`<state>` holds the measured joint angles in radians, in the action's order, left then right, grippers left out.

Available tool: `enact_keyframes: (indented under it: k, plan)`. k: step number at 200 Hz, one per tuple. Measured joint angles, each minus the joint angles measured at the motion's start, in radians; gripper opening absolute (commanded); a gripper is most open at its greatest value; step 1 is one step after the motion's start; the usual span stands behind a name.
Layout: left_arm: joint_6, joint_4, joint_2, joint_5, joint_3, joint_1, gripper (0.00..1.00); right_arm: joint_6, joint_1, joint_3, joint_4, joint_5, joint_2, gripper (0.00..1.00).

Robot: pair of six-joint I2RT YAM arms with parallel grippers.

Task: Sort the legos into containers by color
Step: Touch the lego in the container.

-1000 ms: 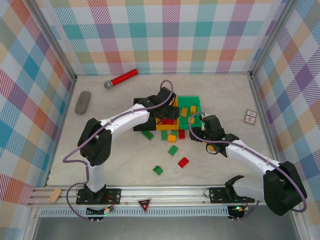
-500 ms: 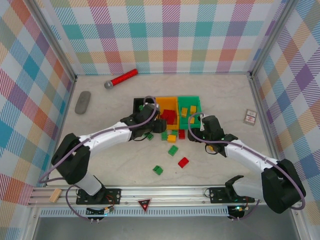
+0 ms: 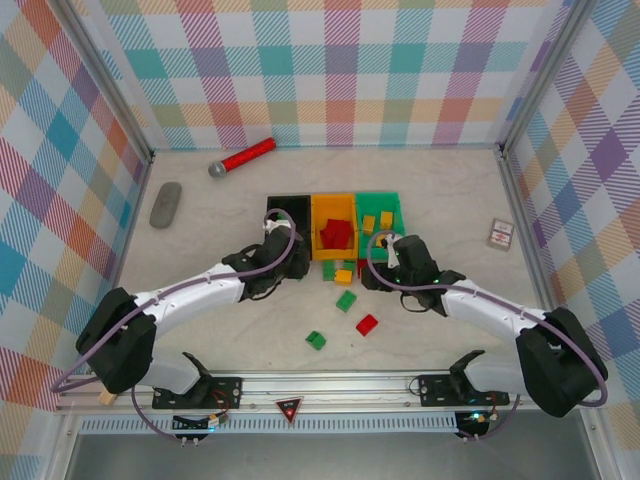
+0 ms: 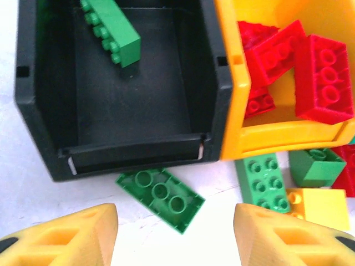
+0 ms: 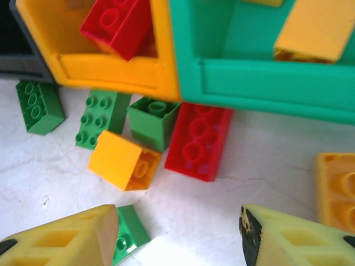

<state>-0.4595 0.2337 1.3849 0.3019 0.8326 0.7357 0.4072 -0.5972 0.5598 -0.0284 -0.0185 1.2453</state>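
Pick step: my left gripper hangs spread and empty above the flat green studded plastic brick lying just before the black rectangular plastic bin, my right gripper is also spread and empty, and next I must descend and pinch.

Bright, even light casts soft shadows; the right wrist view is slightly blurred.

We record a black bin, an orange bin and a green bin. Their contents are a green brick, red bricks and yellow-orange bricks respectively. The walls carry pastel plaid; the desk is pale marbled beige.
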Motion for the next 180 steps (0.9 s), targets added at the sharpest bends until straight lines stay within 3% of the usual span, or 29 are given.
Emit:
enact_keyframes:
  k: [49,100,180]
  plan:
    - [0.015,0.000,-0.052,0.003,-0.060,-0.041,0.57,0.027,-0.038,0.119,-0.066,0.021,0.096,0.57]
    - [0.077,0.000,-0.104,-0.002,-0.066,-0.092,0.57,0.068,-0.038,0.283,-0.069,-0.008,0.207,0.39]
    - [0.163,-0.039,-0.135,-0.018,-0.153,-0.105,0.56,0.099,-0.042,0.494,-0.154,-0.019,0.419,0.38]
